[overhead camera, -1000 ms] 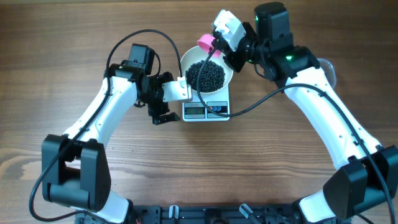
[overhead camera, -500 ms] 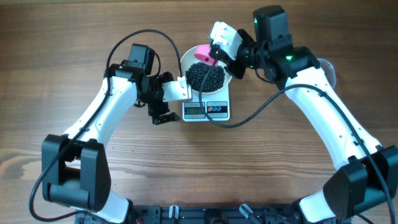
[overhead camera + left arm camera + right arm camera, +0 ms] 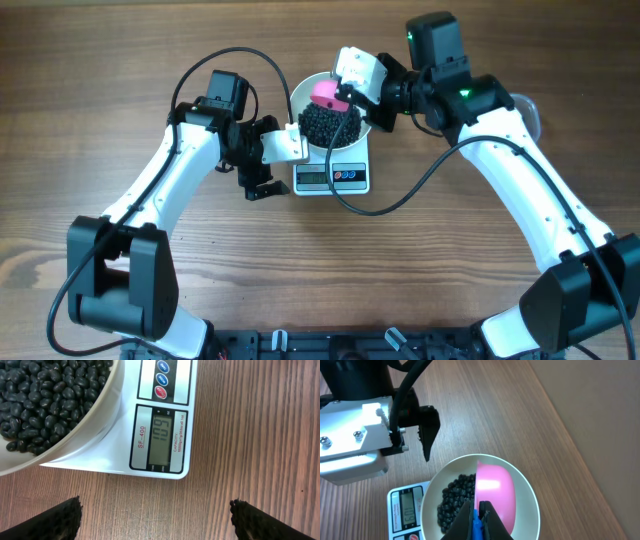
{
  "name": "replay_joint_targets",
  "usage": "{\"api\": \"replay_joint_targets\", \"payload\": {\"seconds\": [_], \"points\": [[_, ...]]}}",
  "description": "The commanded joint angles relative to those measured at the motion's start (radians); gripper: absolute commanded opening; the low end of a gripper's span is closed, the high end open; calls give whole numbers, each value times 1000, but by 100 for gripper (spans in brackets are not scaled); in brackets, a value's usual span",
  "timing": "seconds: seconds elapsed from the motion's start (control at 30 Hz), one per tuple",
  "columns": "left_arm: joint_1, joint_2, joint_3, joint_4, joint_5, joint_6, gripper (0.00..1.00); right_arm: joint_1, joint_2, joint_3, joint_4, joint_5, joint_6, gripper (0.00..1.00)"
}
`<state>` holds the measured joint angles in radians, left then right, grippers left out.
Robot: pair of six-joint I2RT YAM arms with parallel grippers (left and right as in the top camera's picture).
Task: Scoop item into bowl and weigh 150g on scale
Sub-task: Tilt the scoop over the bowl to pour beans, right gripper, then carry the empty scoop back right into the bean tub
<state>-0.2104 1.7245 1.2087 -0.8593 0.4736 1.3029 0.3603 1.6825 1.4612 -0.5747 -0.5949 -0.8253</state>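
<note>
Your beans [image 3: 330, 124] sit heaped in the bowl [image 3: 298, 98] on the scale [image 3: 332, 178]. Your right gripper [image 3: 476, 512] pinches the scoop [image 3: 495, 492] by its handle over them. Your left gripper [image 3: 156, 512] hangs spread wide just beside the scale.

The overhead camera looks straight down on the whole table [image 3: 100, 60], with the scale [image 3: 331, 177] mid-frame. The left wrist camera hangs close above the scale's front. The right wrist camera looks down on the bowl [image 3: 526, 505] from higher up. All three views share the scale.
</note>
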Motion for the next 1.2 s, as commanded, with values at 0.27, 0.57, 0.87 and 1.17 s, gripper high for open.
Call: {"api": "replay_joint_targets", "payload": {"seconds": [0.27, 0.57, 0.87, 1.17], "points": [[-1, -7, -7, 0, 23, -9, 100, -2, -17, 23, -3, -23, -11, 4], [-1, -7, -7, 0, 23, -9, 100, -13, -18, 24, 149, 135, 366, 4], [-1, -7, -7, 0, 23, -9, 100, -232, -18, 25, 165, -40, 678, 4], [-1, -7, -7, 0, 23, -9, 100, -567, -18, 24, 6, -124, 694, 4]]}}
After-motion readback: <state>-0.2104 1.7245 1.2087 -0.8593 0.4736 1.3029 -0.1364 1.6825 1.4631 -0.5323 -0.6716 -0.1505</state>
